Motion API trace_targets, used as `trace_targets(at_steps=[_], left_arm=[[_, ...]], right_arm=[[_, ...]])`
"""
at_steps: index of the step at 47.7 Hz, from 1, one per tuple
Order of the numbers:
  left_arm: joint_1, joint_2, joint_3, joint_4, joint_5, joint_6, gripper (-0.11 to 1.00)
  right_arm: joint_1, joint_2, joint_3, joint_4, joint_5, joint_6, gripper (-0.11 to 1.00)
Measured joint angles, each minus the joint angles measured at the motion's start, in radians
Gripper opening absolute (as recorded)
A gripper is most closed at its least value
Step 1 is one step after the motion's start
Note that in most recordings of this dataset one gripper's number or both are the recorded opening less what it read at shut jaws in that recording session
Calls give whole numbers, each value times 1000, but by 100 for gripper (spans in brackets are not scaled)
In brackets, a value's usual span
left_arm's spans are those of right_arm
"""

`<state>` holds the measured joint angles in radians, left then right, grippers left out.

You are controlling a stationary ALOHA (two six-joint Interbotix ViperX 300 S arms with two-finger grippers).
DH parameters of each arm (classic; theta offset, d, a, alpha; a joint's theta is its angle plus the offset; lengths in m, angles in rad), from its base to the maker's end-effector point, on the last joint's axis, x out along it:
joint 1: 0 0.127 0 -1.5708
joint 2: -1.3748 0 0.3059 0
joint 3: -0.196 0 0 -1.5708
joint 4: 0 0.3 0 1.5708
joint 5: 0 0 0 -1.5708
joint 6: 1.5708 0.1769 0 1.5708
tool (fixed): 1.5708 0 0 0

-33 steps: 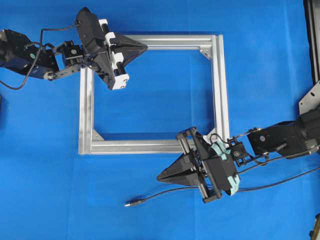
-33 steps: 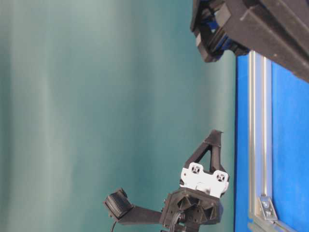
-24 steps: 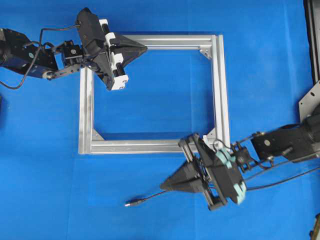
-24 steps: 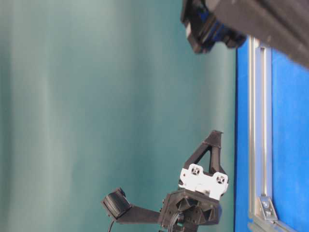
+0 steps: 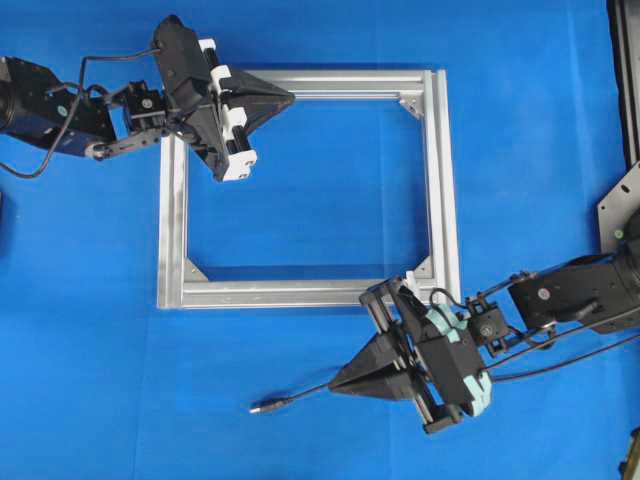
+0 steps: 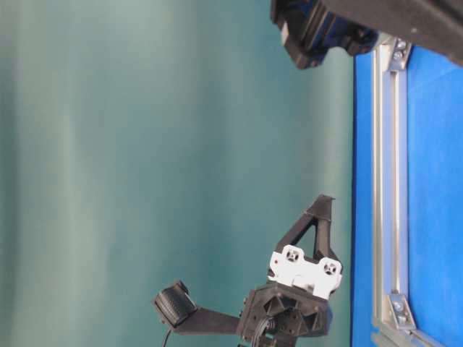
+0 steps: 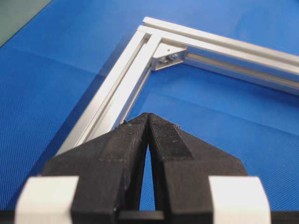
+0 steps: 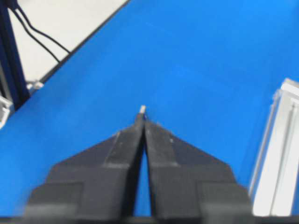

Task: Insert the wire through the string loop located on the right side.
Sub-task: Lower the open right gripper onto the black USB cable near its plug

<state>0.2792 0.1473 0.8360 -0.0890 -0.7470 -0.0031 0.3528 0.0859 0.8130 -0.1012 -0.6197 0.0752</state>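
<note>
Right gripper (image 5: 335, 385) low in the overhead view, below the aluminium frame (image 5: 440, 180); fingers (image 8: 161, 144) shut on nothing above the wire (image 5: 300, 395), whose plug tip (image 5: 262, 406) lies on the blue counter (image 5: 540, 120) lower centre. Left gripper (image 5: 290, 96) upper left over the frame's top bar, fingers (image 7: 163, 140) clenched, holding nothing. String loop not made out

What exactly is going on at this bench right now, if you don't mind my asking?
A two-arm robot is working around a square aluminium frame on a blue mat. The right pincer is closed on nothing above a thin black wire just below the frame, with the wire's metal plug tip sticking out past it. The left pincer is shut and empty, over the frame's top bar. The wire is not yet at the white string loop near the frame's lower right corner.
</note>
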Motion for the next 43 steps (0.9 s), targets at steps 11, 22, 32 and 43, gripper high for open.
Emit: trace_targets(at_steps=[11,22,32,43], left_arm=[[0,2,0,0,2,0,0],[0,2,-2,0,2,6,0],[0,0,-2,0,2,8,0],[0,0,0,0,2,9,0]], right_arm=[[2,0,2,17,2,0,81],[2,0,-3,25,3,0,88],[6,74,-28,87,-6,2,88],[5,184,-77,153,-14,0,88]])
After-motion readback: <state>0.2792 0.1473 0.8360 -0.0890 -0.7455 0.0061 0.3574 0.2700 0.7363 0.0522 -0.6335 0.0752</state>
